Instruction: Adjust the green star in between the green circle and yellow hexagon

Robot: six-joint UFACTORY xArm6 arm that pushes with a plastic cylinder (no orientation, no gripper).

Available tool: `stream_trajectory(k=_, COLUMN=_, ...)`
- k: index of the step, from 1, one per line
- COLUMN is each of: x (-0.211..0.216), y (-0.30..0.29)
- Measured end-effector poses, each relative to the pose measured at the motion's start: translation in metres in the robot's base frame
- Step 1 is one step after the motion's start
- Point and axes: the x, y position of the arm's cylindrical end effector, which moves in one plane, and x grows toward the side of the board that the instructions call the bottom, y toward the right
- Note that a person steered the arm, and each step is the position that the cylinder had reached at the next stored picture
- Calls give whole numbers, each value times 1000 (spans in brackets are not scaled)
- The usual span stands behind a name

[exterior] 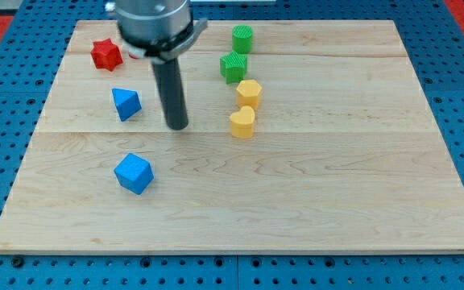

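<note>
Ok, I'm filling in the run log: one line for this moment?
my tip: left of column, touching nothing | green star block: between green circle block and yellow hexagon block | status: lined up

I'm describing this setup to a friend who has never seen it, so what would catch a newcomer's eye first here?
First, the dark rod coming down from the view's top, my tip resting on the pale wooden board just right of the blue triangular block. Next, a tight column right of it: green circle, green star, yellow hexagon, yellow heart-shaped block. A red star sits at the upper left, a blue cube lower left.
</note>
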Motion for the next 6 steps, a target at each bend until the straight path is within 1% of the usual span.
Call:
stream_trajectory(k=1, x=-45, y=4)
stream_trajectory(k=2, x=-79, y=6)
stream_trajectory(k=3, x=-92, y=34)
stream_trajectory(k=6, x=-96, y=68)
